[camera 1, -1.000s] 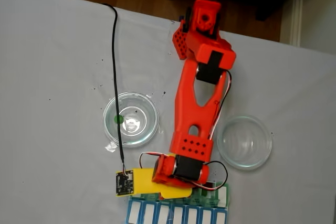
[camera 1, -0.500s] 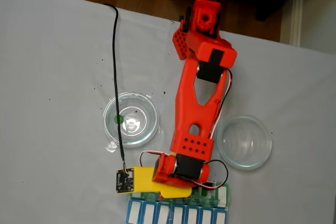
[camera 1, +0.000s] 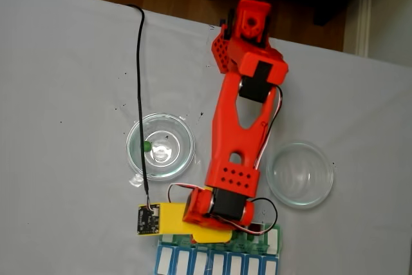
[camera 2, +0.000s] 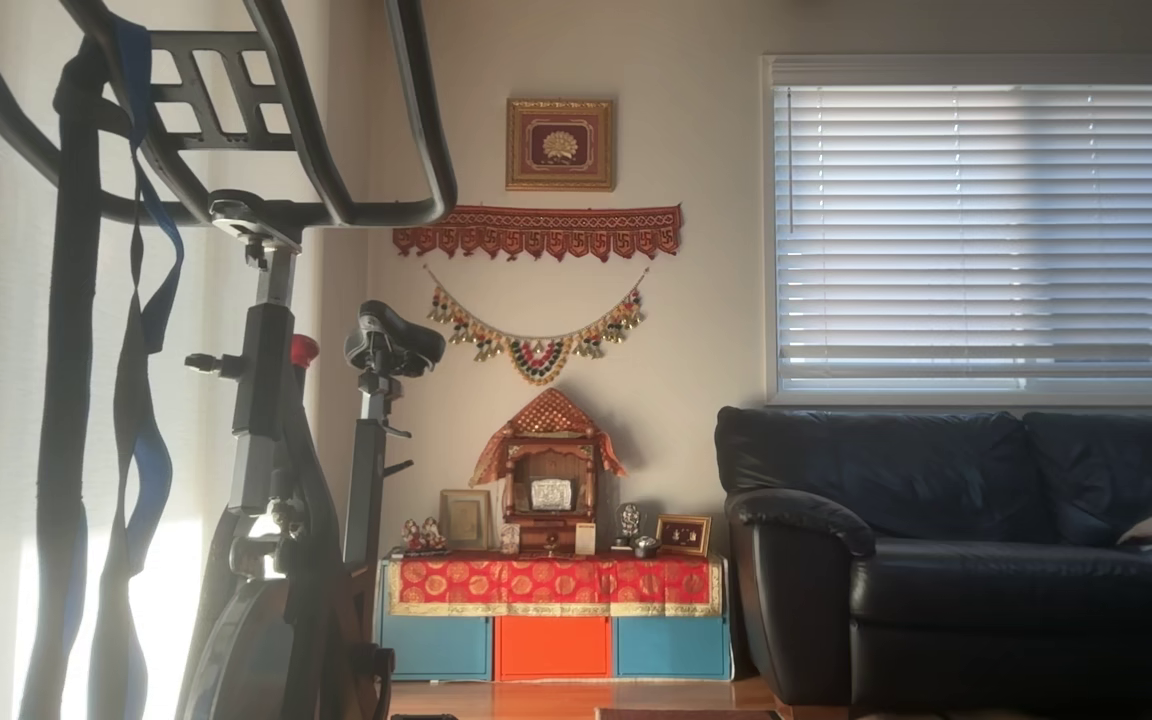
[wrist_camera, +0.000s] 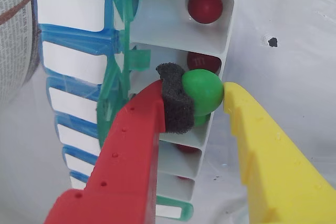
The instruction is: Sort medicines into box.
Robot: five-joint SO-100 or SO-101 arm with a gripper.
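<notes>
Closest to the wrist camera we see the gripper (wrist_camera: pixel 202 95), its red finger (wrist_camera: pixel 134 145) padded with dark foam (wrist_camera: pixel 173 103) and its yellow finger (wrist_camera: pixel 262 140) set a narrow gap apart, with a bright green ball (wrist_camera: pixel 203 92) clamped between them: foam presses its left side and the yellow tip touches its right. The ball hangs just above an open white compartment of the green-lidded box (wrist_camera: pixel 157 30). Under and behind it we note a dark red ball (wrist_camera: pixel 203 61) in the next compartment, another dark red ball (wrist_camera: pixel 205 7) one compartment further, and a red one partly hidden lower down (wrist_camera: pixel 187 148). Left of the box lies the blue-lidded row (wrist_camera: pixel 73 56), lids shut, white labels up. In the fixed view the orange arm (camera 1: pixel 241 127) reaches down the grey table (camera 1: pixel 64 94) to the box (camera 1: pixel 273 239) at the bottom edge, the blue row (camera 1: pixel 219 263) just below it. A clear dish (camera 1: pixel 160 146) left of the arm holds one green ball (camera 1: pixel 147 147); a second clear dish (camera 1: pixel 300 174) sits right of the arm. The other view shows a room with an exercise bike (camera 2: pixel 266 400) and a dark sofa (camera 2: pixel 966 540).
</notes>
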